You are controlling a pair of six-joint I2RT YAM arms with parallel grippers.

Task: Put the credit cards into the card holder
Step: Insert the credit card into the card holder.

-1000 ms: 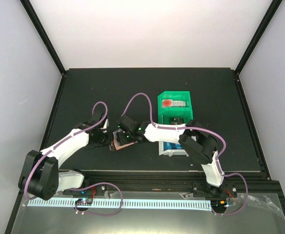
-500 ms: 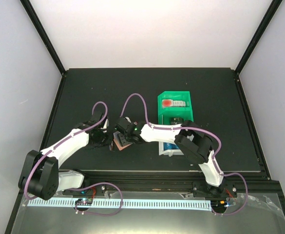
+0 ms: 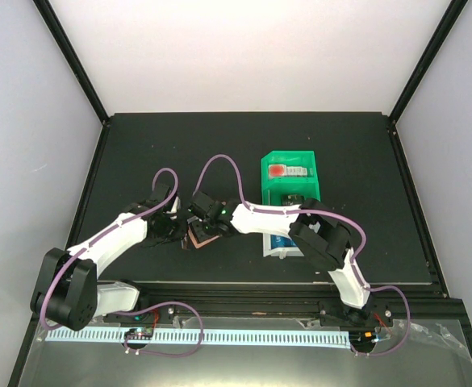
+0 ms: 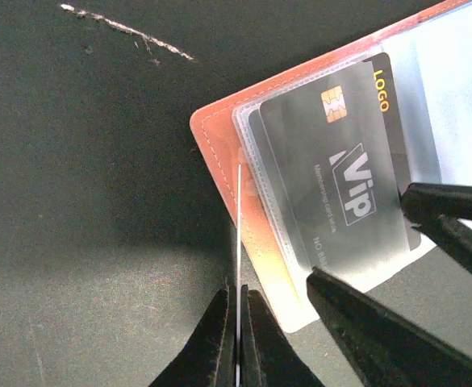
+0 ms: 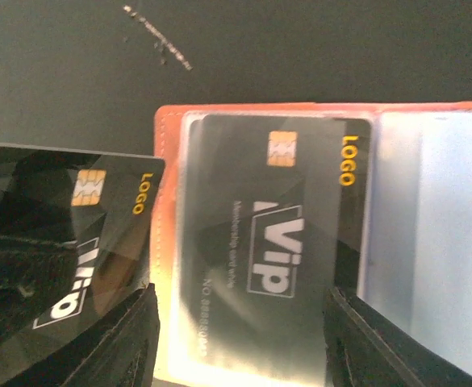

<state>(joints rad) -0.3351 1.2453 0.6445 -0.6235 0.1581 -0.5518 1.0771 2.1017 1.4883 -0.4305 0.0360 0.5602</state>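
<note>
The salmon-pink card holder (image 3: pixel 197 239) lies open on the black mat; it also shows in the left wrist view (image 4: pixel 219 153) and the right wrist view (image 5: pixel 167 161). A black VIP credit card (image 5: pixel 276 218) sits in its clear pocket (image 4: pixel 332 185). My left gripper (image 4: pixel 240 292) is shut on a second black card (image 5: pixel 98 210), seen edge-on (image 4: pixel 240 226), at the holder's left edge. My right gripper (image 5: pixel 237 294) is open, its fingers standing either side of the pocketed card. In the top view the left gripper (image 3: pixel 175 230) and right gripper (image 3: pixel 203 222) meet over the holder.
A green bin (image 3: pixel 290 179) with a red item stands right of the holder. A white bin (image 3: pixel 284 244) lies in front of it, partly under my right arm. Pale scratch marks (image 4: pixel 131 36) are on the mat beyond the holder.
My right gripper has moved a little left and farther over the card holder. The left arm has barely moved.
</note>
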